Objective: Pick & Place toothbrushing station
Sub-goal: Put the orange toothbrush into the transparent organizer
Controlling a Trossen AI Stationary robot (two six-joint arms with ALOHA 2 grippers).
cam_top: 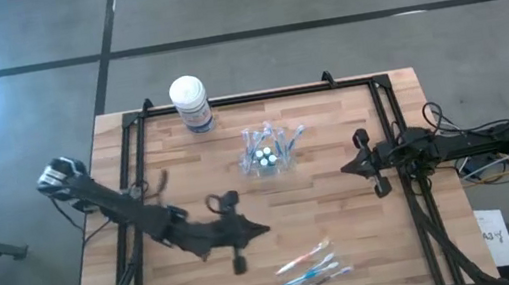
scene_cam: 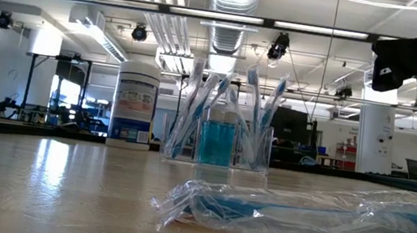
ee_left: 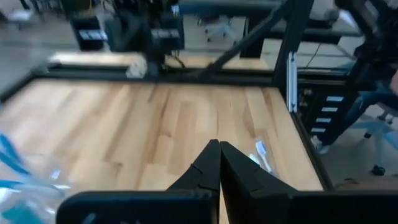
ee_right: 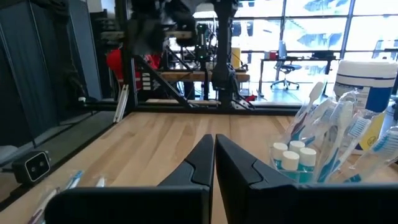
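Item: toothbrushing station, partly filled. Clear plastic cup (cam_top: pixel 269 154) stands upright toward the table's (cam_top: pixel 350 239) far middle, holding wrapped toothbrushes and white-capped tubes (cam_top: pixel 265 156); white-lidded canister (cam_top: pixel 191 102) stands apart at the far edge (not part of the set)

Loose stock: three wrapped toothbrushes (cam_top: pixel 310 267) lie flat near the front edge, roughly parallel, long axes running left to right with a slight tilt

Left gripper (cam_top: pixel 263 228): fingers pressed together, empty, over the table's middle front; the loose brushes lie just ahead of it and toward the front edge, nearer to this arm by far

Right gripper (cam_top: pixel 347 166): fingers shut, empty, waiting at the right rail, facing the cup, well apart from the loose brushes

Judgement: next pickup falls to the left arm, fingers set across a brush's long axis
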